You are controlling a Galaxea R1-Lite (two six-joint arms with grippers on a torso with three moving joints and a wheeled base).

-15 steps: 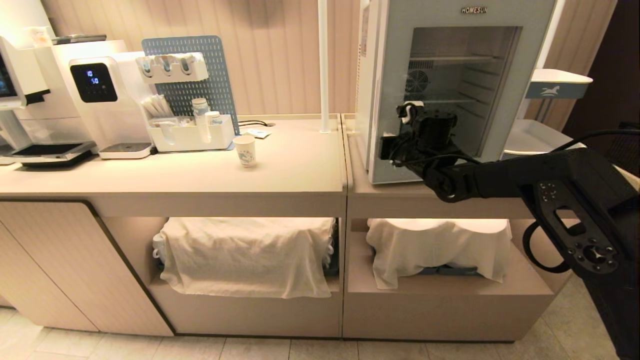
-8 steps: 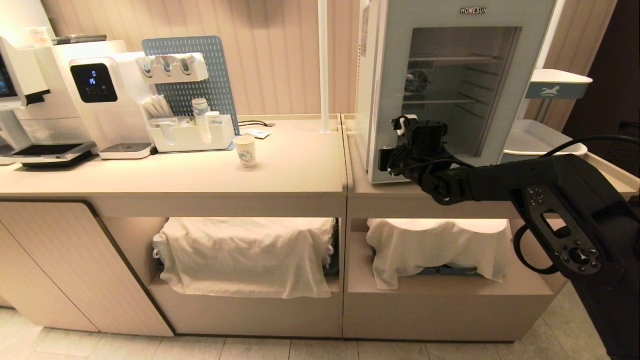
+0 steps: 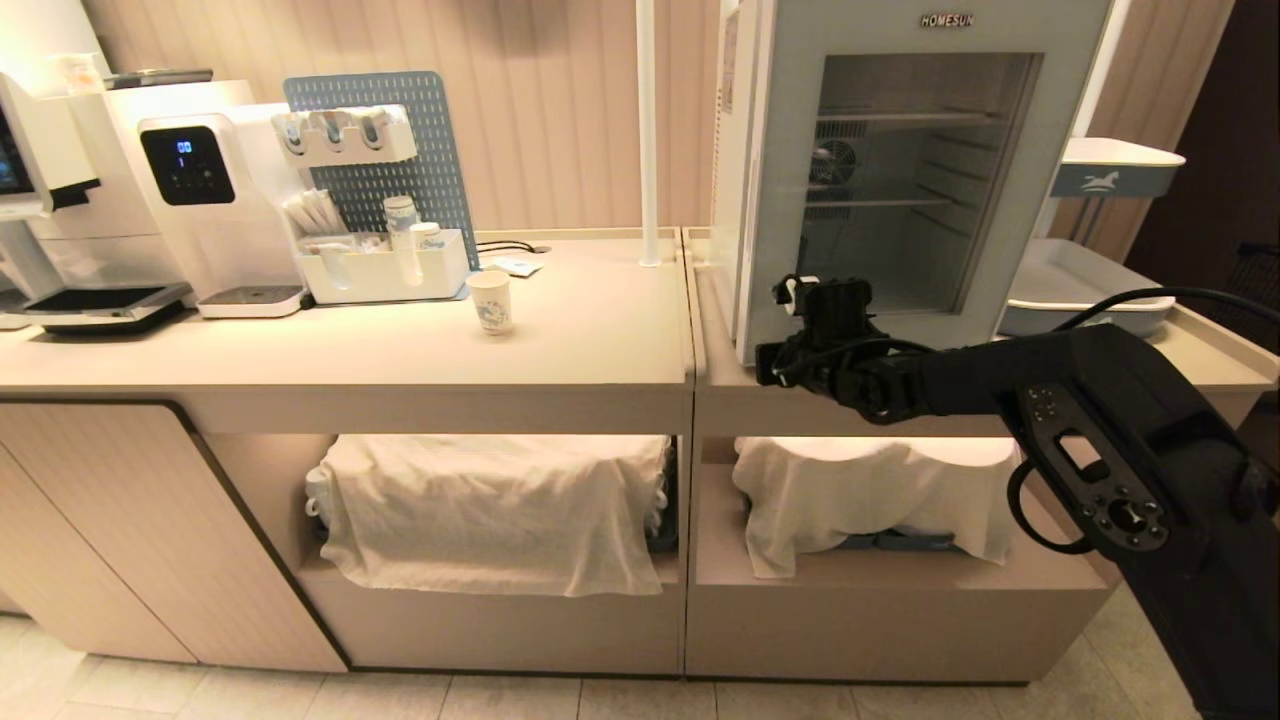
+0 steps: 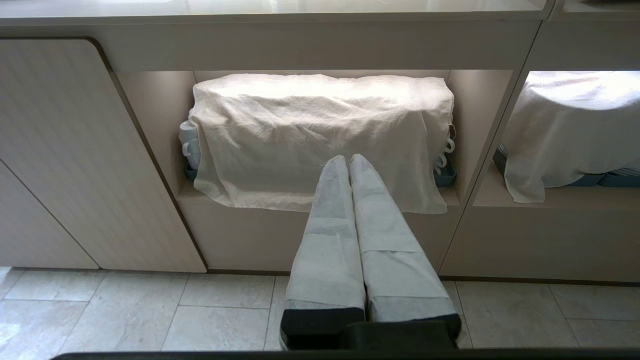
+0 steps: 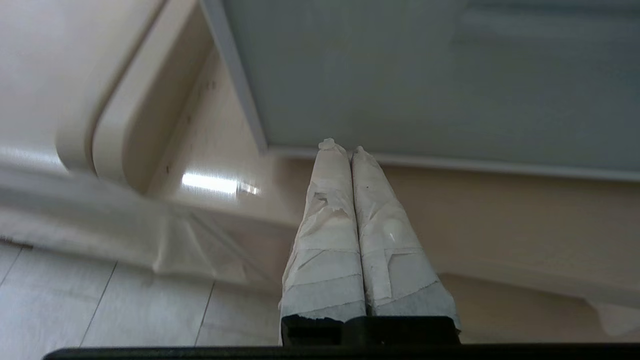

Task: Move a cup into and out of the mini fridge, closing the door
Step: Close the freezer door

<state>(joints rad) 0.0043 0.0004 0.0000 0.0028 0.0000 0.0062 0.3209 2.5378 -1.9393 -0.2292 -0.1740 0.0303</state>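
With my right arm stretched level toward the mini fridge, right gripper fingers pressed together, empty, at door's lower corner, left gripper likewise closed, empty, parked low.

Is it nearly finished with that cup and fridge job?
Seemingly yes. The cup stands on the counter, outside the mini fridge, whose door looks closed. The right gripper is shut and empty, low before the door. The left gripper hangs idle. Little seems left.
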